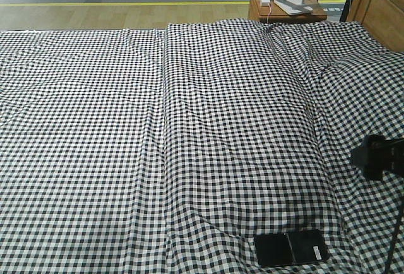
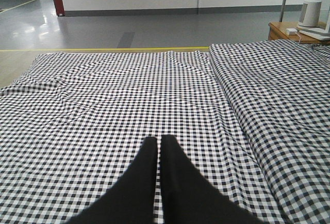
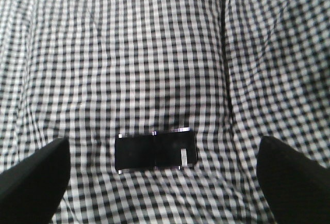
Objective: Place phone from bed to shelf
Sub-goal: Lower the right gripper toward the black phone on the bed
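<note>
Both empty: right jaws gape wide over the phone, lower centre; left jaws closed. Likely slick, rigid: pinch long edges.

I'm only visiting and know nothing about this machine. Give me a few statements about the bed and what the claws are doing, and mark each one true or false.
1. The phone lies flat on the bed. True.
2. The right claw is clamped on the phone. False: its fingers stand wide apart, and the phone lies untouched on the sheet between them.
3. The left claw is closed and holds nothing. True.
4. The phone sits on the bedside table. False: it is on the checked sheet at the near edge of the front view, and the table stands beyond the far edge.
</note>
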Controlling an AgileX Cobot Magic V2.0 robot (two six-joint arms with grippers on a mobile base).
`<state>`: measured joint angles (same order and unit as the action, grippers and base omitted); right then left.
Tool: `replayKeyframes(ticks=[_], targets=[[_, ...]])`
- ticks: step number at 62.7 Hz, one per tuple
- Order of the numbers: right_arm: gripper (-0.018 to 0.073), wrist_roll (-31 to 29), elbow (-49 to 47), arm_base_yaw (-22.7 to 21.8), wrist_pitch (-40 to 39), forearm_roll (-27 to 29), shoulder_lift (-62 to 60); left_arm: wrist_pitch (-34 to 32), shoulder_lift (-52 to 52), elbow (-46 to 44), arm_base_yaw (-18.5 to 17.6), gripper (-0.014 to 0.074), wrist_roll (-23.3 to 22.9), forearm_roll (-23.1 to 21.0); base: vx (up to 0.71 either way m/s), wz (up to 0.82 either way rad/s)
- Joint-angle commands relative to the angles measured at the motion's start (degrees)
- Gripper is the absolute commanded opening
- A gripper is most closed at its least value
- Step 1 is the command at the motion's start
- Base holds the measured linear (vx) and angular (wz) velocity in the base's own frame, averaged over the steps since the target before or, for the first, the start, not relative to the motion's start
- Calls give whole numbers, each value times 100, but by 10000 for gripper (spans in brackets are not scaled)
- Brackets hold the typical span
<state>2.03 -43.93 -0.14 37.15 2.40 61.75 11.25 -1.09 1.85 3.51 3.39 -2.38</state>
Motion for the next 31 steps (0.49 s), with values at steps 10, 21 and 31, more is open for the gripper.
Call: replayKeyframes(ticks=[10,21,31], targets=[[688,2,-438,-38,594,-185,954,-399,-48,41,2,1,0,-53,0,0],[682,-11,-1161,-43,1135,-240,1892,-399,-48,41,2,1,0,-53,0,0],[673,-277,-2098,-446,1560,-74,2730,-399,-48,41,2,1,0,-53,0,0]])
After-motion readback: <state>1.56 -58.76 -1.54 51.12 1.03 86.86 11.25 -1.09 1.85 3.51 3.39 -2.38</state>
